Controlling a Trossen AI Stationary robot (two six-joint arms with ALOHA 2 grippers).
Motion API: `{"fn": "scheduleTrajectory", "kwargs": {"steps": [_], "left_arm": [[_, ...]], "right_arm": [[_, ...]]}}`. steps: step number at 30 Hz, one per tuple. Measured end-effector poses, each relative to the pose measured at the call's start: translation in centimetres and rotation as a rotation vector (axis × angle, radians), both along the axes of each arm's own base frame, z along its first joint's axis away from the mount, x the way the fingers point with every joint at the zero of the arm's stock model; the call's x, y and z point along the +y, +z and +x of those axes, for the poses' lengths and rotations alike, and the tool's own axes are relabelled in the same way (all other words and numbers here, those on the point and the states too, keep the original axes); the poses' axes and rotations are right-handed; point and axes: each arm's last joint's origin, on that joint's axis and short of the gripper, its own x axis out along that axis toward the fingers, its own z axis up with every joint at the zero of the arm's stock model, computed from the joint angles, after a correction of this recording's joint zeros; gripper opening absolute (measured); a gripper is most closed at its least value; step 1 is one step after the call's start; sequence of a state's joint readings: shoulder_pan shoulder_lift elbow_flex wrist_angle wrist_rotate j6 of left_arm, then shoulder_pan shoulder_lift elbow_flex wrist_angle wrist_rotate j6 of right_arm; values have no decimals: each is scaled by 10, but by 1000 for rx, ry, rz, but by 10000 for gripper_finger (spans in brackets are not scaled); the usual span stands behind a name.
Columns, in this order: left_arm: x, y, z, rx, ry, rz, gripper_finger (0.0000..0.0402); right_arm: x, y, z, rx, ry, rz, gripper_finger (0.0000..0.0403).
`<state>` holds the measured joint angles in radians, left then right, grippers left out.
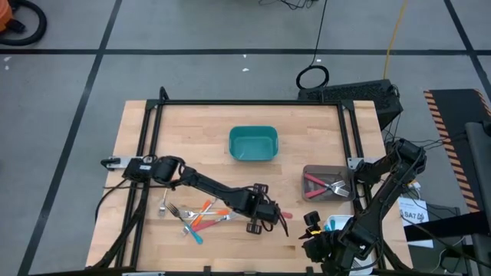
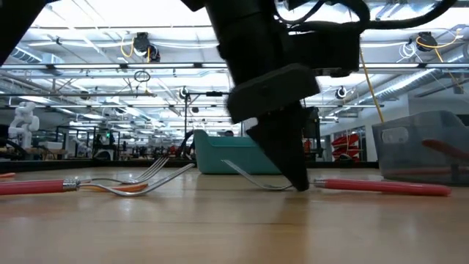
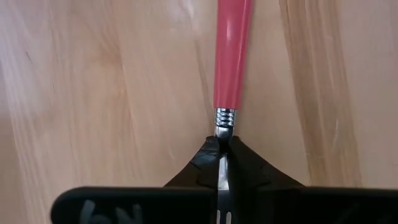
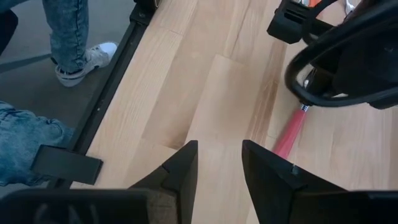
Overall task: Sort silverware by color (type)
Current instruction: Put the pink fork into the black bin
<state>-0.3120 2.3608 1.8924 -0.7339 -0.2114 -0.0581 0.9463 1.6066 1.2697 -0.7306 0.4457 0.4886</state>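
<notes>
Bright overhead strip lights (image 2: 146,70); low view's foreground blurred.

Both arms matte black throughout: tubular links, bulkier rounded joint housings. Left arm (image 1: 203,184) carries a white label patch near its base end and a looped black cable at the wrist. Left claw (image 3: 222,163) has black wedge-shaped fingers (image 3: 249,168) tapering to a point; pale embossed lettering on the black wrist block. Right arm (image 1: 383,192) draped with black cabling, yellow tag near the wrist. Right claw (image 4: 219,163) fingers (image 4: 183,165) black, flat, angular, with a small screw on one.
</notes>
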Motion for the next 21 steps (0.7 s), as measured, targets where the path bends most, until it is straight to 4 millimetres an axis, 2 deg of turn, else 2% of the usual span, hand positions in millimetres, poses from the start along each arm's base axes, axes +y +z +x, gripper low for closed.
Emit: {"fn": "scheduleTrajectory", "kwargs": {"steps": [6, 11, 21], "left_arm": [[-11, 21, 4, -48, -12, 8, 8], [-17, 22, 1, -40, -27, 13, 9], [-17, 22, 1, -34, -17, 19, 11]], "right_arm": [[0, 0, 0, -2, -2, -1, 118], [0, 0, 0, -4, -3, -2, 118], [-2, 1, 2, -61, -34, -43, 118]]}}
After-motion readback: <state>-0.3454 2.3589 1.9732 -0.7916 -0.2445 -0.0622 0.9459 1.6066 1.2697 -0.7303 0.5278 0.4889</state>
